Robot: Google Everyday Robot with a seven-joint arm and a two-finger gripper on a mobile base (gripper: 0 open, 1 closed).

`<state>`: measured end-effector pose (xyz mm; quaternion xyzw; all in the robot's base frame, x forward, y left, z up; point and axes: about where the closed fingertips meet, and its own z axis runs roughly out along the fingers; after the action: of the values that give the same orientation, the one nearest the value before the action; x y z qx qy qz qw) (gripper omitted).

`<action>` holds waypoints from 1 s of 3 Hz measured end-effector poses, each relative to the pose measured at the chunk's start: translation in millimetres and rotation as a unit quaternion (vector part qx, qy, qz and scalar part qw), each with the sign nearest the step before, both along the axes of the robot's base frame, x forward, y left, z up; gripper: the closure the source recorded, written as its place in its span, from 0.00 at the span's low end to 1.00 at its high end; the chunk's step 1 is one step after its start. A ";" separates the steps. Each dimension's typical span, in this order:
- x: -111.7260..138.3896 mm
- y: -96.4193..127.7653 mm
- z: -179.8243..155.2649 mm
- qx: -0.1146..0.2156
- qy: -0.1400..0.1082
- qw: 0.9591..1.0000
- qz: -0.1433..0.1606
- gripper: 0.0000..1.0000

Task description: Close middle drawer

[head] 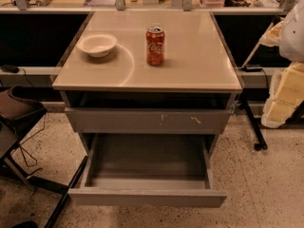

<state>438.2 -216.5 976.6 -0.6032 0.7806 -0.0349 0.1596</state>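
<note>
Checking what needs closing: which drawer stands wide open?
The middle drawer, plain-fronted, below the scratched drawer front, which is nearly shut. The gripper is in view at the right edge.

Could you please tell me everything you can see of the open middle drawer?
The middle drawer is a wide, shallow box, grey metal by its look, with a plain flat front. It stands pulled far out of the cabinet, level, below the scratched drawer front and above the speckled floor. I see nothing lying inside. Only the cabinet touches it; the gripper is well clear of it.
</note>
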 end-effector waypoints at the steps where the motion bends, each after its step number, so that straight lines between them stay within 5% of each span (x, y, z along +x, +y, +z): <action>1: 0.0 0.0 0.0 0.000 0.000 1.000 0.000 0.00; 2: -8.3 0.1 -18.4 0.005 0.002 1.000 0.008 0.00; 3: -34.9 8.8 -65.4 0.047 -0.003 0.998 0.040 0.00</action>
<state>403.2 -207.7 911.2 -0.6255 0.7563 0.0065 0.1916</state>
